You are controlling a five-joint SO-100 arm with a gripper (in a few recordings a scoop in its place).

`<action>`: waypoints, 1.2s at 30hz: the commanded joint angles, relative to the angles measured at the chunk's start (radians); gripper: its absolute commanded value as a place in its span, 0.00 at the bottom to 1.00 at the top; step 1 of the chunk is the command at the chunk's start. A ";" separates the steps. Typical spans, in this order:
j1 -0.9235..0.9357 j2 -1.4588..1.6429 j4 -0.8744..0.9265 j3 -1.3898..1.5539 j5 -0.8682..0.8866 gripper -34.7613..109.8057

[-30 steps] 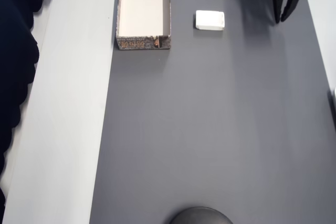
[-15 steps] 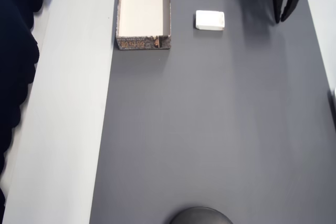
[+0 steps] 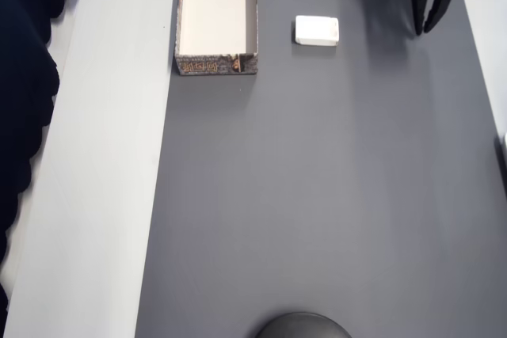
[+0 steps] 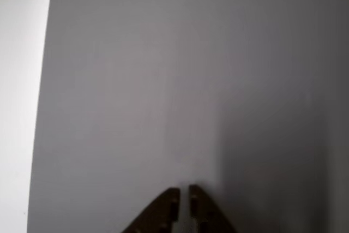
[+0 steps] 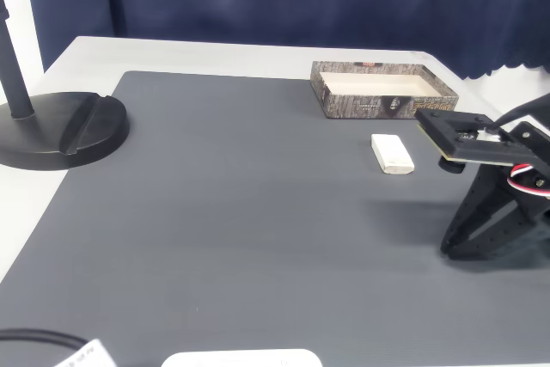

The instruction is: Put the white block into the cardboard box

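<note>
Overhead view shows the small white rectangular block (image 3: 317, 30) lying beside the shallow cardboard box (image 3: 216, 62), outside it; the black two-finger gripper (image 4: 184, 196), seemingly almost closed and empty, is well apart, so everything is left to do.

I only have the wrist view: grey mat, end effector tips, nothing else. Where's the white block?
Observer: In the overhead view the white block lies flat on the mat, left of the end effector.
Operator: And the cardboard box?
Observer: The cardboard box sits further left, so the block is between it and the end effector. A gap of mat separates block and box.
Operator: Anything in the box?
Observer: No, the overhead view shows just its bare cream floor.
</note>
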 commanded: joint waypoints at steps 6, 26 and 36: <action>0.014 0.035 0.003 0.018 -0.002 0.23; 0.038 -0.034 -0.006 -0.025 -0.034 0.23; 0.183 -0.497 -0.011 -0.377 0.026 0.23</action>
